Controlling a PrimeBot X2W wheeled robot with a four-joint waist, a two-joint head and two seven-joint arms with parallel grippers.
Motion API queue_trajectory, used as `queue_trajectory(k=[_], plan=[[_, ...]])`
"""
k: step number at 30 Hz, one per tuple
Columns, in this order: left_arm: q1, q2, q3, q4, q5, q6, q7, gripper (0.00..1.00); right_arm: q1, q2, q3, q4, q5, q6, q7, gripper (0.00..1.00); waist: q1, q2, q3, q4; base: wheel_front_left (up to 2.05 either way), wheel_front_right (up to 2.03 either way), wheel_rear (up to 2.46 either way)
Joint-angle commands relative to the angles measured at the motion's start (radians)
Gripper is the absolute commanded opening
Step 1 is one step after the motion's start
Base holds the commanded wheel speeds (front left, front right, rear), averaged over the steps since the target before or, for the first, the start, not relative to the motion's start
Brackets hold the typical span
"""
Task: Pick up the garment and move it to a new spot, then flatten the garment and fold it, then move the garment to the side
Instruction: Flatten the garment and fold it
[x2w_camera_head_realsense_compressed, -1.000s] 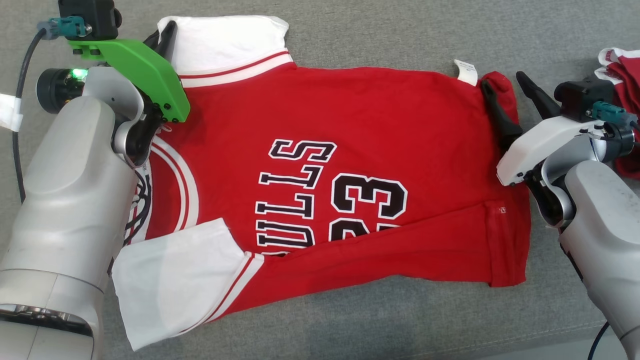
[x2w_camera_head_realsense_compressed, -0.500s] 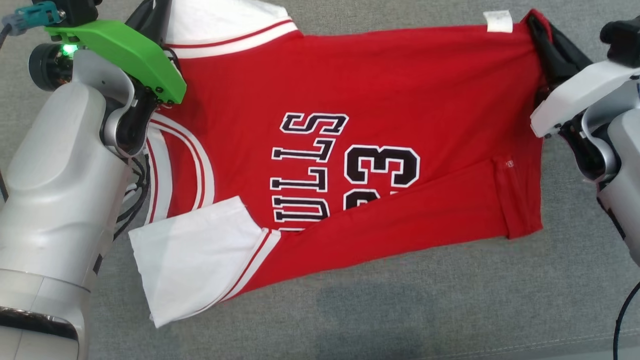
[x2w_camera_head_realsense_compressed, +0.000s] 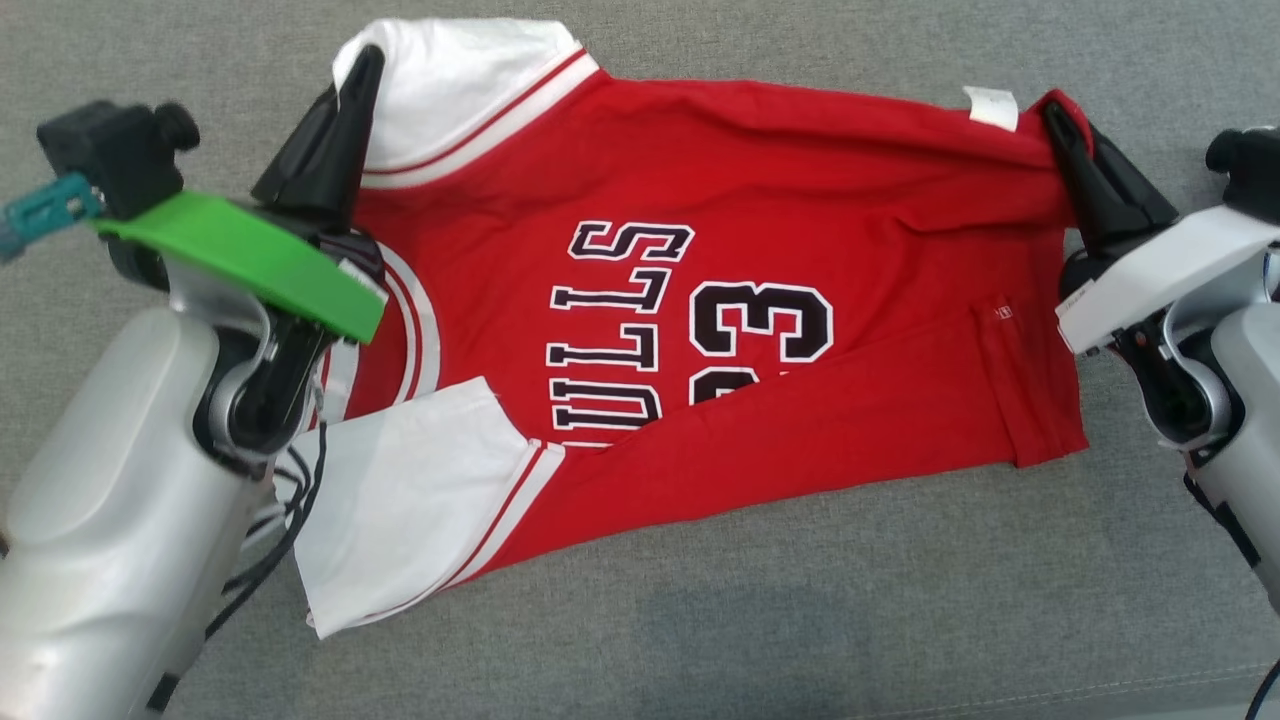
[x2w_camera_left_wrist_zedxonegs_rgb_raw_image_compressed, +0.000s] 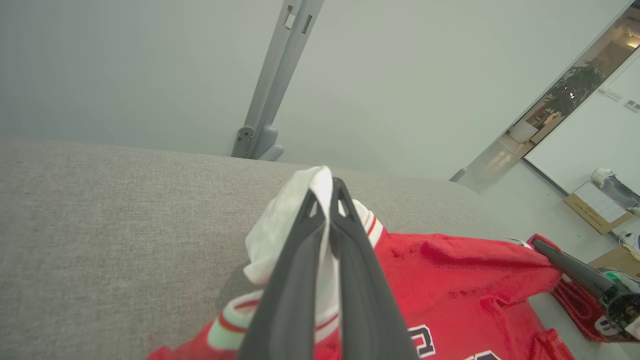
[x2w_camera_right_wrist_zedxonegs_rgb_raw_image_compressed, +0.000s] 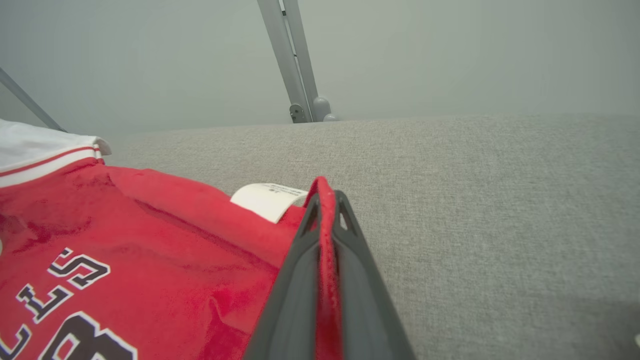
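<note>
Surface (x2w_camera_head_realsense_compressed: 800, 620): grey woven fabric, under everything.
Jersey (x2w_camera_head_realsense_compressed: 690, 300): red, black-and-white lettering up, spread across the middle of the surface; near edge folded over the lettering. Far edge is raised off the surface and drawn between the two grippers, rippled along that line.
Near sleeve (x2w_camera_head_realsense_compressed: 410, 510): white, lying flat at the left front.
Far sleeve (x2w_camera_head_realsense_compressed: 460, 80): white with red-striped cuff, bunched at the far left corner.
Left gripper (x2w_camera_head_realsense_compressed: 362, 65): fingers together, clamped on the far sleeve's edge; white cloth shows between them in the left wrist view (x2w_camera_left_wrist_zedxonegs_rgb_raw_image_compressed: 327, 187).
Right gripper (x2w_camera_head_realsense_compressed: 1052, 112): fingers together, pinching the jersey's far right corner; red cloth sits between them (x2w_camera_right_wrist_zedxonegs_rgb_raw_image_compressed: 327, 200).
Tag (x2w_camera_head_realsense_compressed: 990, 107): white, sticking out just beside the right gripper.
</note>
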Motion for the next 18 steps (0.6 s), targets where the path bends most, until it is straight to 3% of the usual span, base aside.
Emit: queue_trajectory(k=[1, 9, 11, 13, 18], plan=[[0.072, 0.041, 0.004, -0.061, -0.021, -0.002, -0.022, 0.00, 0.052, -0.014, -0.011, -0.030, 0.019, -0.001, -0.014, 0.00, 0.0000, 0.0000, -0.001, 0.000, 0.00, 0.00, 0.00], [0.306, 0.123, 0.005, -0.293, -0.054, -0.002, -0.077, 0.00, 0.209, -0.022, -0.082, -0.094, 0.065, -0.001, -0.034, 0.00, 0.0000, 0.0000, -0.012, 0.014, 0.00, 0.00, 0.00], [0.393, 0.150, 0.004, -0.360, -0.066, 0.005, -0.087, 0.15, 0.267, -0.011, -0.103, -0.129, 0.081, -0.001, -0.036, 0.00, 0.0000, 0.0000, -0.017, 0.018, 0.00, 0.00, 0.00], [0.445, 0.160, 0.008, -0.398, -0.083, 0.006, -0.096, 0.09, 0.304, -0.004, -0.123, -0.147, 0.090, -0.001, -0.040, 0.00, 0.0000, 0.0000, -0.019, 0.019, 0.00, 0.00, 0.00], [0.551, 0.167, 0.017, -0.450, -0.136, 0.018, -0.107, 0.10, 0.373, 0.028, -0.144, -0.178, 0.080, -0.001, -0.029, 0.00, 0.0000, 0.0000, -0.014, 0.018, 0.00, 0.00, 0.00]])
